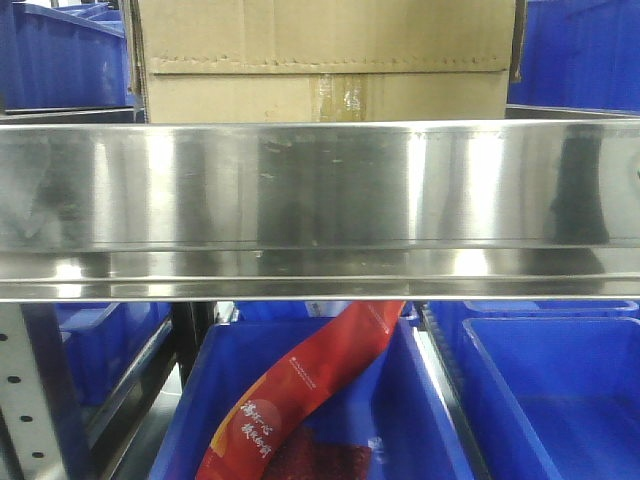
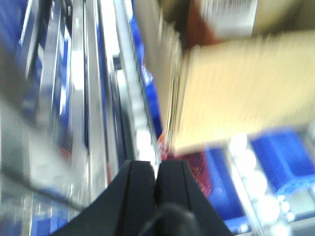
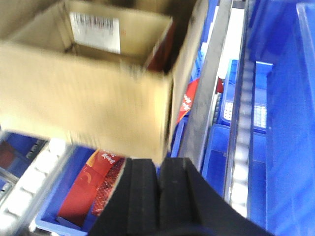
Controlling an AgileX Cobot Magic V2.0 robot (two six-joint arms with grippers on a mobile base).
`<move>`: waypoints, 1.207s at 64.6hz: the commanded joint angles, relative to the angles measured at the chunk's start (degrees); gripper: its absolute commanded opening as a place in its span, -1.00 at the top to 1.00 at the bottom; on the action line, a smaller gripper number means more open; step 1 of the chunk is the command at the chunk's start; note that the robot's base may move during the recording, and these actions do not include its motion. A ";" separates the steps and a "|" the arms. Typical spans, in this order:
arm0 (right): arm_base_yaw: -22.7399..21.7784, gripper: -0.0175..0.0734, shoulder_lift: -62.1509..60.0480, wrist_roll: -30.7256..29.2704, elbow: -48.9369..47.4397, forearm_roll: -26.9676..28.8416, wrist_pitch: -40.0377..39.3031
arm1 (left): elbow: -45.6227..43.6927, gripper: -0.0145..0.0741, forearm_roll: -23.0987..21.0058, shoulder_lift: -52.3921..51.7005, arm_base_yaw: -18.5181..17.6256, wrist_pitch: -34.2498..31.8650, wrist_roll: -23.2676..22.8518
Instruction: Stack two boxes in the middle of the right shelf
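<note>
Box (image 1: 325, 60) sits top centre on shelf (image 1: 320, 190), long axis along the rail. Left fingers (image 2: 155, 183) pressed together, empty; box lies upper right. Right fingers (image 3: 158, 189) likewise closed, empty; box upper left, looks nearer.

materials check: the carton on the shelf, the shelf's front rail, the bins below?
Carton: brown corrugated cardboard by the look, matte and wrinkled, with a clear glossy tape strip down the centre seam. Shelf front rail: polished metal, probably stainless steel; it shows blurred mirror-like reflections and fine scuffs. Bins: blue moulded plastic, smooth with a slight sheen and rounded rims.
</note>
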 commanded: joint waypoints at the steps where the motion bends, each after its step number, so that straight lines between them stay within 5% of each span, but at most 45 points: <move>1: -0.28 0.95 -4.82 -1.94 7.10 -0.84 -5.64 | 7.05 0.92 -0.14 -5.90 0.23 -6.06 0.07; 32: -0.28 0.95 -35.80 -4.74 49.19 -0.84 -34.15 | 51.13 0.92 -0.14 -41.37 0.23 -40.90 0.07; 47: -0.28 0.95 -45.45 -4.84 56.73 -2.26 -39.61 | 62.64 0.92 -0.29 -53.16 0.23 -45.89 0.07; 78: -0.28 0.95 -46.82 -4.84 59.14 -2.34 -43.71 | 63.69 0.92 -0.29 -55.17 0.23 -46.83 0.07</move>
